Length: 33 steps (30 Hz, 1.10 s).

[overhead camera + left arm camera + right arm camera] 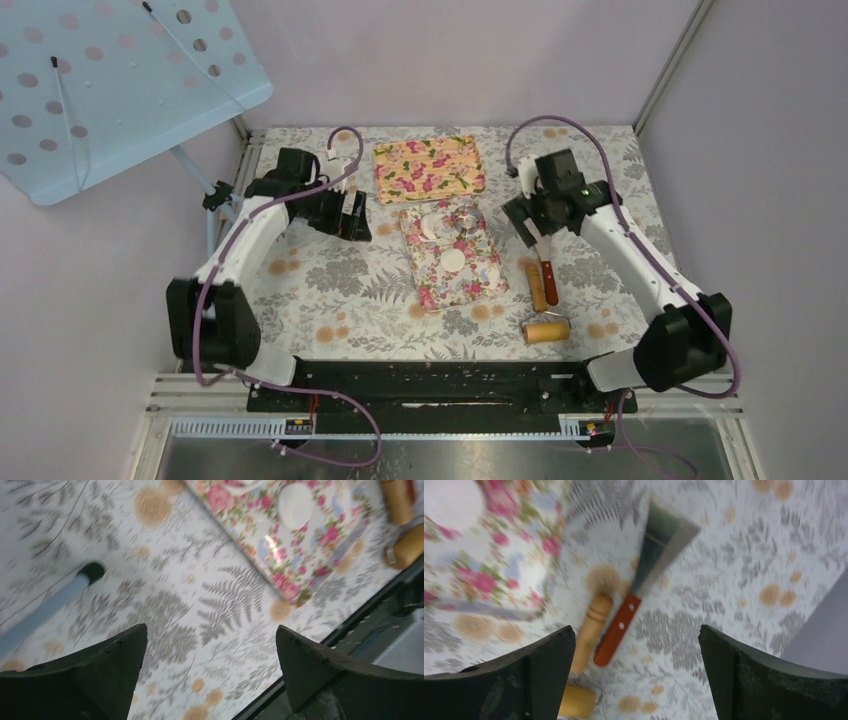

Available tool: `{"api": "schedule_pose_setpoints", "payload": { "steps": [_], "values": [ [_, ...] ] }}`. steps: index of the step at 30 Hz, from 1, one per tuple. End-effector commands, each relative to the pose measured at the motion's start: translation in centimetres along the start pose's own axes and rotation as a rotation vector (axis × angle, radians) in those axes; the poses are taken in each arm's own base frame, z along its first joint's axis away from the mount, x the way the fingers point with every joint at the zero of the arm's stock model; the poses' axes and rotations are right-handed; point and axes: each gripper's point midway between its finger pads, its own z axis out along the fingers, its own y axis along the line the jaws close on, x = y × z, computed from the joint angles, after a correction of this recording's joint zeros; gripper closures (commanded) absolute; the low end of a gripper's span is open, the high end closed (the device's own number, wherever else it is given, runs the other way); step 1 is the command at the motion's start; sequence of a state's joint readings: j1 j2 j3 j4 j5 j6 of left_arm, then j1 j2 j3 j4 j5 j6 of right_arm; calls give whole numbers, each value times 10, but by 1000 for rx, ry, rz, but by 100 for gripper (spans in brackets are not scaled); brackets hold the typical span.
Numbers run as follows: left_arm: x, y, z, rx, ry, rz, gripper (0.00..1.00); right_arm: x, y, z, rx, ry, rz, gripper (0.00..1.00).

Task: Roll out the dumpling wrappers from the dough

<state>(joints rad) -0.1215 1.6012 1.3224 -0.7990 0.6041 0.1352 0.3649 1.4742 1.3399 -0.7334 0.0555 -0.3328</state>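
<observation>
The dough (455,262) lies on the flowered board (480,288) between our arms; we judge it soft, light and sticky, better pressed with the rolling pin (538,284), gripped mid-length, than pinched. Our left gripper (210,635) and right gripper (636,635) both gape wide, empty

Robot lab cell indicated: table (330,290) enclosed by plain walls (450,60) and metal frame post (672,62); left arm (240,240), right arm (625,245) bolted to black rail (430,385).
</observation>
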Motion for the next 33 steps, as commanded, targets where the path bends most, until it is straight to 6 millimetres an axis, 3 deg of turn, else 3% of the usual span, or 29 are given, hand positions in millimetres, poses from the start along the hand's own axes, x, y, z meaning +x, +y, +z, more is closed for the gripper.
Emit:
{"api": "schedule_pose_setpoints", "payload": {
  "steps": [1,5,9,14,26,28,33],
  "values": [
    [18,21,-48,-274,-97,183,1,78,-14,16,102,170,-79,1],
    [29,12,-64,-300,-130,179,1,114,-18,30,82,227,-36,1],
    [38,2,-69,-287,-171,197,1,126,-35,44,72,287,39,4],
    [45,2,-74,-293,-209,205,1,135,-29,61,25,326,67,9],
    [35,-10,-82,-255,-264,202,1,150,-12,89,-83,404,86,18],
    [30,-12,-86,-259,-281,206,1,153,-8,92,-102,422,88,21],
    [-6,-25,-99,-225,-330,259,1,155,5,95,-184,448,104,32]
  ]
}}
